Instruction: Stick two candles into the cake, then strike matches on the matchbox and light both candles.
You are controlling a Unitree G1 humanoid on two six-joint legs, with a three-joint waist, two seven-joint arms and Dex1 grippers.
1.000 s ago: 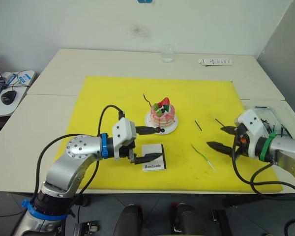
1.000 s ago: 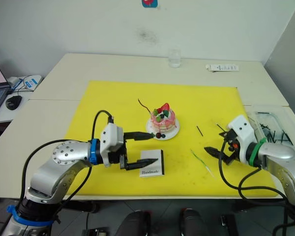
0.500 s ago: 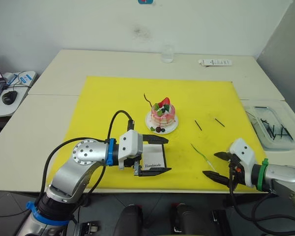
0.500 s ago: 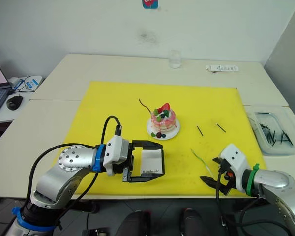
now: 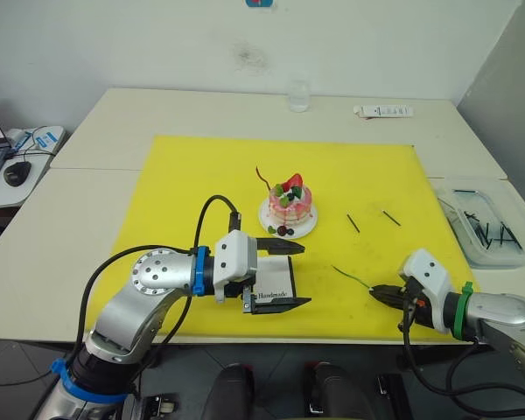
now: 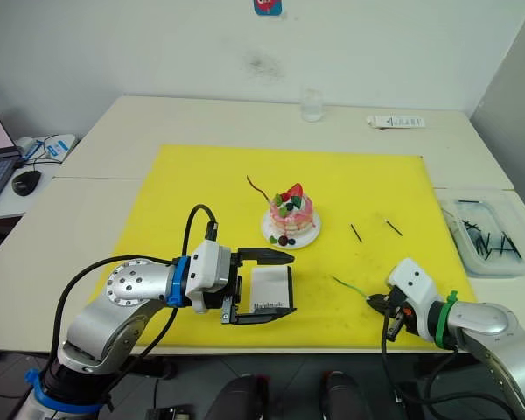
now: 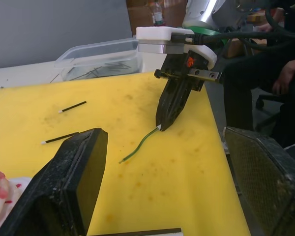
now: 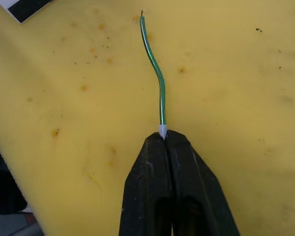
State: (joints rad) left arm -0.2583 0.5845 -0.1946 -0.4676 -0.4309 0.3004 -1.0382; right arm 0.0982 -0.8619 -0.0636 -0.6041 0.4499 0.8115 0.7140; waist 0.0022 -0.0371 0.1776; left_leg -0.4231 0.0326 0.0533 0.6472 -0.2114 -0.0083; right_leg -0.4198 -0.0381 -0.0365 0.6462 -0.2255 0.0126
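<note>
Right tool (image 8: 163, 139) is pinched fully closed on the pale end of the green candle (image 8: 156, 73), down low at the near edge of the yellow mat (image 5: 210, 175). The rest of the candle sticks out ahead of the fingertips, pointing roughly toward the left tool, and seems to lie on or just above the mat.

Left tool (image 5: 293, 275) is wide open with nothing gripped. Its two fingers sit on either side of the matchbox (image 5: 274, 283), one at the far side and one at the near side; can't tell if either actually touches it. The box lies flat on the mat, "Handmade" print facing up.

Just beyond the left tool's far finger is the cake (image 5: 289, 203) on its white plate (image 5: 268, 219), with the red candle (image 5: 262, 178) already stuck in it, leaning off to the left.

The two matches (image 5: 353, 223) lie on the mat beyond the right tool, side by side but apart, right of the cake.

Past the right tool, off the mat on the counter (image 5: 96, 131), is a clear tray (image 5: 459, 188) holding more dark sticks.
</note>
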